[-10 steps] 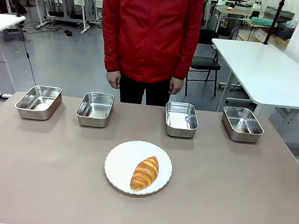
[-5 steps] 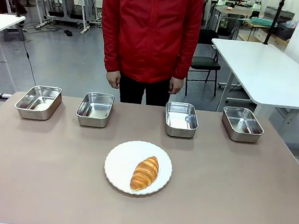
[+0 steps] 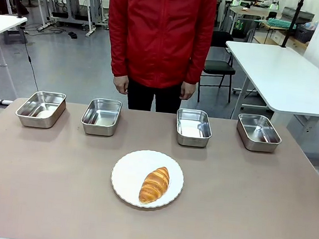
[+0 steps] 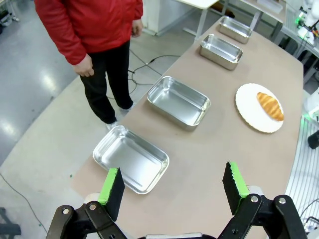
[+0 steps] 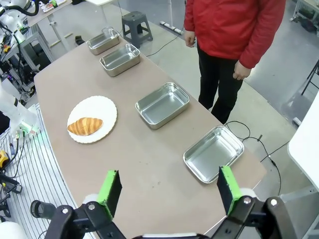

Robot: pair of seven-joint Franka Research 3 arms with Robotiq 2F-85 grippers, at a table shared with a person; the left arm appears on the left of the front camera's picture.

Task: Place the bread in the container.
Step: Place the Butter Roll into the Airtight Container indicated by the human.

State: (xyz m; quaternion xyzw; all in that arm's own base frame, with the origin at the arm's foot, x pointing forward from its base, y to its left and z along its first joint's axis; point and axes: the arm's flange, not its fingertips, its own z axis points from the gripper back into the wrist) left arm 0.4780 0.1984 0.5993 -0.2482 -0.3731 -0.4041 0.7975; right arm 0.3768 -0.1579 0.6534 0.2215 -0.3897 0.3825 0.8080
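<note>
The bread, a golden-brown croissant [image 3: 154,184], lies on a round white plate [image 3: 130,174] in the middle of the table; it is also seen in the left wrist view [image 4: 270,105] and the right wrist view [image 5: 85,126]. Four alike steel containers stand in a row along the far edge [image 3: 41,108] [image 3: 101,116] [image 3: 193,127] [image 3: 258,132]; all look empty. My left gripper [image 4: 175,186] hangs open high above the table's left end. My right gripper [image 5: 168,190] hangs open high above the right end. Neither holds anything.
A person in a red jacket [image 3: 160,33] stands at the far side of the table with both hands down by the hips. A white table [image 3: 286,74] and a chair stand behind on the right.
</note>
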